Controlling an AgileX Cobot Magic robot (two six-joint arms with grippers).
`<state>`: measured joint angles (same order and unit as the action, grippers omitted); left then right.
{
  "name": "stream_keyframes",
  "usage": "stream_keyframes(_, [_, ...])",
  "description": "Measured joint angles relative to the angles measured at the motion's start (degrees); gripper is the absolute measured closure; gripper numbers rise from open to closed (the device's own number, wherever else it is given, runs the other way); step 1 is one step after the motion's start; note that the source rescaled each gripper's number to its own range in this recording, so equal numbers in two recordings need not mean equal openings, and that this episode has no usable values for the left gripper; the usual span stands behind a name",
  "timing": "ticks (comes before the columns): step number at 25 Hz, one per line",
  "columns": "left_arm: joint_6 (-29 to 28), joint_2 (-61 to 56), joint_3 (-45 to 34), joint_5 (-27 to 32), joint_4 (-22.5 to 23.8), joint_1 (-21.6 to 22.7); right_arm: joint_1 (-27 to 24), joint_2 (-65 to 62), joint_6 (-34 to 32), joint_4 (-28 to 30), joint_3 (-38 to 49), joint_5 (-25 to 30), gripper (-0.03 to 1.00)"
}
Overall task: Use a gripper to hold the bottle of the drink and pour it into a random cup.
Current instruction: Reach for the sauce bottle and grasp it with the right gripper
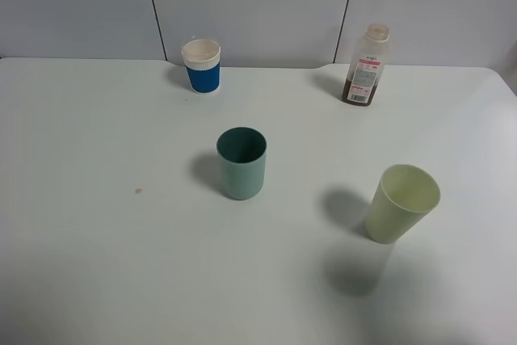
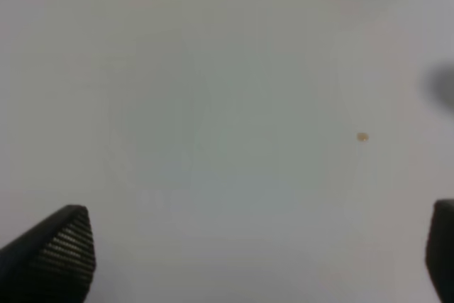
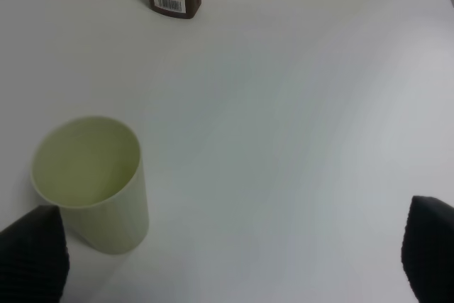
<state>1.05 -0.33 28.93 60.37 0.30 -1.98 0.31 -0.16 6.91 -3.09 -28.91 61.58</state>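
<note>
Bottle (image 1: pixel 362 77) looks light and slippery; its squarish labelled body seems the best hold. Right gripper (image 3: pixel 233 239) and left gripper (image 2: pixel 257 235) gape wide, holding nothing.

One teal-green plastic tumbler (image 1: pixel 241 169), one pale yellow-green tumbler (image 1: pixel 400 205) and one blue-sleeved white paper cup (image 1: pixel 202 66) (three drinking vessels in all, no two alike); one clear drink bottle (image 1: pixel 365 66); one small brown speck (image 1: pixel 138 191); one white table (image 1: pixel 81 264).

White table (image 1: pixel 81 264) with bottle (image 1: pixel 365 66), teal cup (image 1: pixel 241 163), yellow-green tumbler (image 1: pixel 401 204), blue-sleeved paper cup (image 1: pixel 201 65)
</note>
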Motion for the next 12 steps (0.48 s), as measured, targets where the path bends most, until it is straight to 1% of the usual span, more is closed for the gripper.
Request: stream_keyframes(12, [0.00,0.00,0.00,0.01,0.00,0.00,0.00,0.00,0.00,0.00,0.00,0.00,0.06])
